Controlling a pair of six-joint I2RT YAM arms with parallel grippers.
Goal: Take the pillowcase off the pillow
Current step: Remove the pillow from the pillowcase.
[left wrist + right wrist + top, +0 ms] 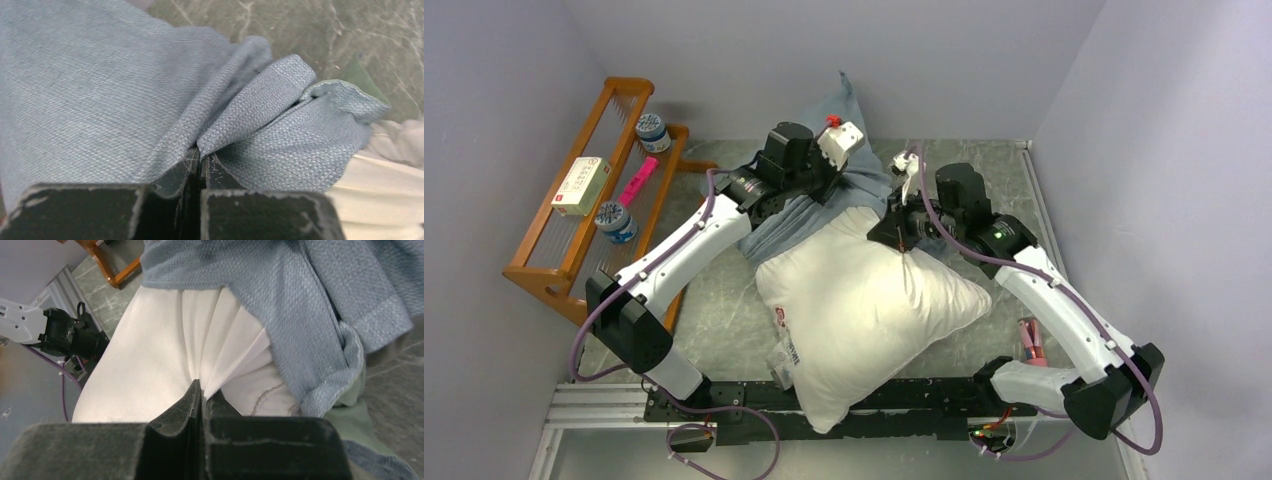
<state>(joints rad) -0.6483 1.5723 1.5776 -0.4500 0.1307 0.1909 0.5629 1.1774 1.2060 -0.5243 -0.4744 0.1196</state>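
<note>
Left gripper point(200, 161) pinches pillowcase point(100, 90), right gripper point(201, 390) pillow point(150, 355)

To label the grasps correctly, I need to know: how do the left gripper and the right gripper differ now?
The left gripper pinches a fold of the grey-blue woven pillowcase; the right gripper pinches the smooth white pillow. The cloth at the left gripper lies in loose folds; the pillow at the right gripper is drawn into tight pleats. Both are shut on fabric.

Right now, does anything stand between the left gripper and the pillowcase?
Nothing visible does. The left gripper is shut directly on a fold of the grey-blue pillowcase, while the right gripper pinches the white pillow itself.
</note>
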